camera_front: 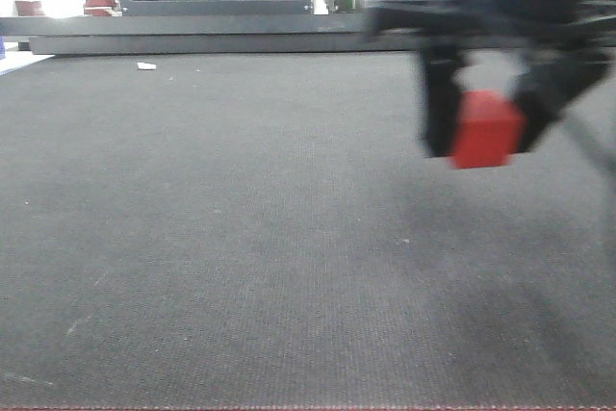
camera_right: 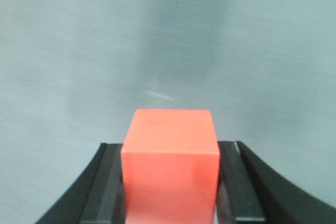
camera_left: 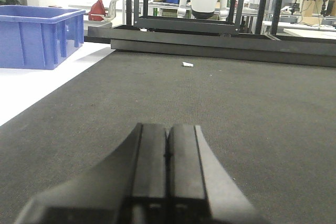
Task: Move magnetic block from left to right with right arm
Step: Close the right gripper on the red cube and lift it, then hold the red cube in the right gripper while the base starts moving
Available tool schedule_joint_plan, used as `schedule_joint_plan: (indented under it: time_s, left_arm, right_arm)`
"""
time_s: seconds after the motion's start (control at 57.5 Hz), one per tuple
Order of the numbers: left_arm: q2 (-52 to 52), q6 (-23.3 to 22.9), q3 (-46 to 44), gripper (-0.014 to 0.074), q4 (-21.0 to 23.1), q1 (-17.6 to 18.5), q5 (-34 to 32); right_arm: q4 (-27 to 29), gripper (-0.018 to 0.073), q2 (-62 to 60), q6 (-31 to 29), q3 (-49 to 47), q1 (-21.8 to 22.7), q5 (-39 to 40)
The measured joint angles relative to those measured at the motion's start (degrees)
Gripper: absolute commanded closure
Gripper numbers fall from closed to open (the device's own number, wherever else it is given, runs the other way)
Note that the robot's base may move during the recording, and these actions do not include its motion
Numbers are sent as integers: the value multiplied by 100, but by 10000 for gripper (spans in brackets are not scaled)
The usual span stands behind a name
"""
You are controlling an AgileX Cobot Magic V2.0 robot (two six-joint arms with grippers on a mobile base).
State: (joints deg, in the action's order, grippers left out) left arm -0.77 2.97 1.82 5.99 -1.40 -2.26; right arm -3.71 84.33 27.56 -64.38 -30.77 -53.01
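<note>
The magnetic block [camera_front: 486, 130], a small red cube, hangs above the dark mat at the upper right of the front view. My right gripper [camera_front: 486, 137] is shut on it, one black finger on each side, and the right arm [camera_front: 510, 7] above it is blurred. In the right wrist view the magnetic block [camera_right: 170, 163] fills the gap between the two fingers [camera_right: 105, 182], with blurred grey mat beyond. My left gripper [camera_left: 168, 140] is held well above the mat, shut with its pads touching and nothing between them.
A dark mat [camera_front: 241, 238] covers the table. A small white scrap [camera_front: 146, 66] lies near its far edge. A blue plastic crate [camera_left: 37, 35] stands on the white surface at the left. A black metal frame [camera_left: 189, 3] and a long dark rail [camera_front: 192, 36] border the back.
</note>
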Motion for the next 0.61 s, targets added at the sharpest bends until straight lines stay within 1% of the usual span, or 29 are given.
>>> schedule_joint_plan:
  time_s: [0.087,0.226,0.313,0.382,0.452,0.608]
  left_arm:
    - [0,0,0,722,0,0,0]
    - [0,0,0,722,0,0,0]
    - [0,0,0,722,0,0,0]
    - [0,0,0,722,0,0,0]
    - [0,0,0,722,0,0,0]
    - [0,0,0,722,0,0,0]
  right_arm:
    - [68,331,-540,-313,471,421,178]
    - [230,331,-1324,-1014,1115,1120,482]
    - [371,331,-1875,-1482,1554,1655,849]
    - [413,331,-2306,-1724,1849,2014,1196]
    - [444,331,-2693,-1882,2173,2373,1652]
    - [456,331,-3556,-1979,2838,2921,2653]
